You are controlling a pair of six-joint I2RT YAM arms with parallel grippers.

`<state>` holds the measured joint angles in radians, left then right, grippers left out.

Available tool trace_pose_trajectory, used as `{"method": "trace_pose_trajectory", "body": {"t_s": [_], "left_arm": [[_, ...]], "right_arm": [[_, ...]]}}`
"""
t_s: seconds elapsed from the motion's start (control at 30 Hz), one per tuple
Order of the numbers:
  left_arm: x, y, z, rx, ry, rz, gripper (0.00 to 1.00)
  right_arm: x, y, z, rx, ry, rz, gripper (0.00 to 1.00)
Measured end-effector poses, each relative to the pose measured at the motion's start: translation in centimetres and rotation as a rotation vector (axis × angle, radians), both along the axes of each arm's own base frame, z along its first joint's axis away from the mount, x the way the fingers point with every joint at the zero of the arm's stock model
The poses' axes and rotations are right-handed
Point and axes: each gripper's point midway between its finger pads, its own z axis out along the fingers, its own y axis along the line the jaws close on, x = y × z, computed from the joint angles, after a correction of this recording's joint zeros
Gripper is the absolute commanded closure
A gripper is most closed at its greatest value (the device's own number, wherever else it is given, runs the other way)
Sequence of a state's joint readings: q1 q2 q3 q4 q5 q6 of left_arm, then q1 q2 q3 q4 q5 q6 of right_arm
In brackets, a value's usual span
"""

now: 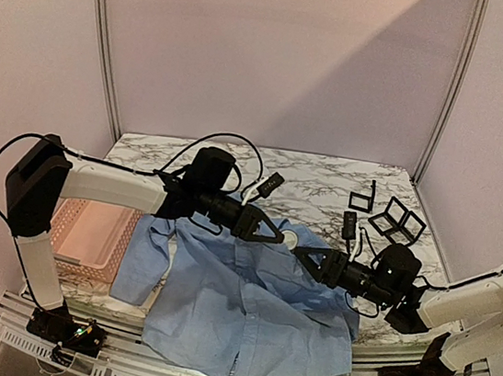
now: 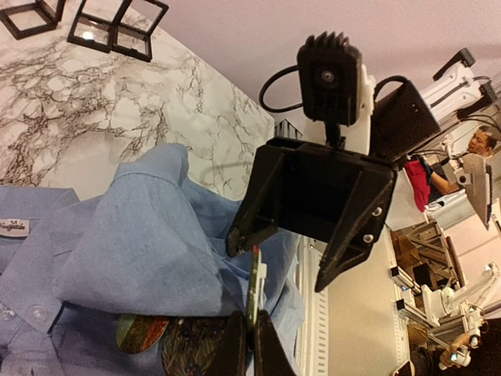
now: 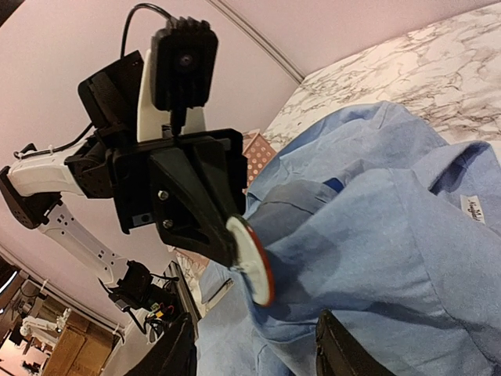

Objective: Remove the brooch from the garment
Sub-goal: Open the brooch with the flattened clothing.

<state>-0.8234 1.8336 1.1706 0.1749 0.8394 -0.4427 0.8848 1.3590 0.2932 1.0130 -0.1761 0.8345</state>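
Brooch (image 3: 250, 266) sits pinched in left end effector (image 2: 250, 319); right end effector (image 2: 278, 264) stands parted over garment (image 3: 376, 235).

Dim pinkish light, diagonal shadow across the back wall (image 1: 279, 52), wrist views slightly soft.

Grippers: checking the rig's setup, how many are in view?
2: left gripper over the shirt, shut on the brooch; right gripper open, just right of it.

White links, black joints: left arm (image 1: 108, 186), right arm (image 1: 468, 305). Black, angular, silver-screwed: left pincer (image 1: 275, 236), right pincer (image 1: 305, 260). Black cable (image 1: 226, 136) loops above left arm.
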Motion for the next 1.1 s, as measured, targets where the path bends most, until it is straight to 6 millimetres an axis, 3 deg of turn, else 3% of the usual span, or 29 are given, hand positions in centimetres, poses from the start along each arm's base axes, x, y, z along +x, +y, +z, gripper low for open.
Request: {"method": "trace_pose_trajectory", "body": {"t_s": [0.33,0.7,1.1], "left_arm": [[-0.1,0.0,0.5,-0.009,-0.006,-0.003,1.00],[-0.1,0.0,0.5,-0.011,-0.007,-0.005,1.00],[-0.2,0.1,0.4,-0.010,-0.005,-0.005,1.00]], "right_arm": [[0.1,-0.4,0.3,0.001,-0.005,-0.020,0.55],[0.9,1.4,0.9,0.007,-0.016,0.014,0.62],[1.0,2.1,-0.1,0.009,-0.003,0.033,0.71]]}}
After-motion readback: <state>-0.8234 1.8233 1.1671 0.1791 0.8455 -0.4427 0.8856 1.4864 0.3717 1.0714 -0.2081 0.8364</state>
